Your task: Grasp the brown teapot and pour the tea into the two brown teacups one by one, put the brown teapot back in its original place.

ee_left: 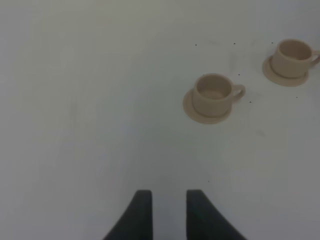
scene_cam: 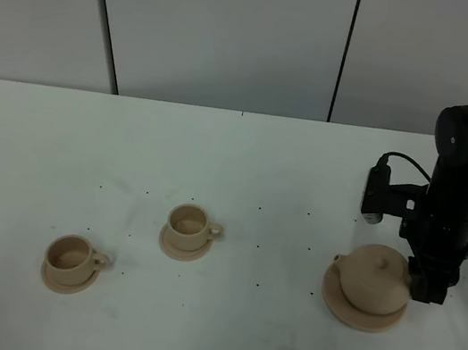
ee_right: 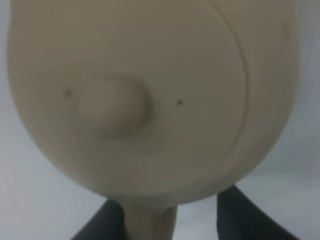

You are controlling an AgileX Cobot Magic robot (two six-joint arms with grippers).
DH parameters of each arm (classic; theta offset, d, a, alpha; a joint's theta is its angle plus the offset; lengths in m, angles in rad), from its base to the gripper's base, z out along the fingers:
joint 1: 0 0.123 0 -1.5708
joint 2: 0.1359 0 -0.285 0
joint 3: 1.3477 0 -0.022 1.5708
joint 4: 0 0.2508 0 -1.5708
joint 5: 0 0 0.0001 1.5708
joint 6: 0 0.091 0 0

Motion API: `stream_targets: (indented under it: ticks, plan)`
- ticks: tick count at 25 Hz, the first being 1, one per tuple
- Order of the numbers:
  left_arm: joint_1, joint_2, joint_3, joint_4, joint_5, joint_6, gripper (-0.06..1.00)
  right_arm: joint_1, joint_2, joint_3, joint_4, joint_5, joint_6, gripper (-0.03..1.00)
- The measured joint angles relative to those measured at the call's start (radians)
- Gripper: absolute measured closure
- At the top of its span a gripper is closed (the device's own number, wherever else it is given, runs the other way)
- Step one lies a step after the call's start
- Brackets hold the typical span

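Observation:
The brown teapot [scene_cam: 375,277] sits with its lid on upon the flat round plate [scene_cam: 339,310], the original place, at the right of the table. My right gripper [scene_cam: 423,288] is low at the teapot's right side. In the right wrist view the teapot [ee_right: 150,75] fills the frame, and its handle [ee_right: 150,222] stands between the open right gripper's [ee_right: 172,200] jaws; one finger [ee_right: 245,220] is still apart from it. The two brown teacups [scene_cam: 187,224] [scene_cam: 70,257] stand on saucers at the left. My left gripper [ee_left: 169,197] hovers over bare table with a narrow gap and nothing in it, the teacups [ee_left: 213,94] [ee_left: 292,55] ahead of it.
The white table [scene_cam: 262,171] carries small dark specks. A cable [scene_cam: 404,160] and the wrist camera [scene_cam: 377,193] hang off the right arm above the teapot. The table's back edge meets a grey panelled wall.

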State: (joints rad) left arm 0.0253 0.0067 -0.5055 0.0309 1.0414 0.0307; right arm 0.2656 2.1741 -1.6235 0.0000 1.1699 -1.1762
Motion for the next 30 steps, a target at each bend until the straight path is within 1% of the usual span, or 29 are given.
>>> stream_targets:
  ticks: [26,30]
  plan:
    - [0.0,0.0,0.0,0.0,0.0,0.0,0.7,0.0,0.0,0.0,-0.009,-0.005,0.014,0.6]
    - [0.0,0.0,0.0,0.0,0.0,0.0,0.7,0.0,0.0,0.02,-0.013,-0.02,0.014,0.6]
